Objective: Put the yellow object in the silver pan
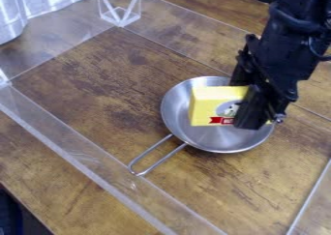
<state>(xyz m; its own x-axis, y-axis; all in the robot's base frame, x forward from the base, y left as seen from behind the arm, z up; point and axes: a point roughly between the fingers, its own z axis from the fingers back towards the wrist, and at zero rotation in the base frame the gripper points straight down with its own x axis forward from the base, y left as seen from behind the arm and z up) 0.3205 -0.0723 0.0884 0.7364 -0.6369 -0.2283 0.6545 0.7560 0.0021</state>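
Note:
The yellow object [214, 102], a flat yellow block with a red-and-dark label, hangs tilted just inside the bowl of the silver pan [191, 126]. My black gripper [243, 111] comes down from the upper right and is shut on the block's right edge. The pan is round and shiny, resting on the wooden table with its wire-loop handle [157, 157] pointing to the lower left. Whether the block touches the pan's floor I cannot tell.
A clear plastic barrier [77, 147] runs along the table's left and front edge. A clear folded plastic piece [123, 5] stands at the back left. The black arm [295, 36] fills the upper right.

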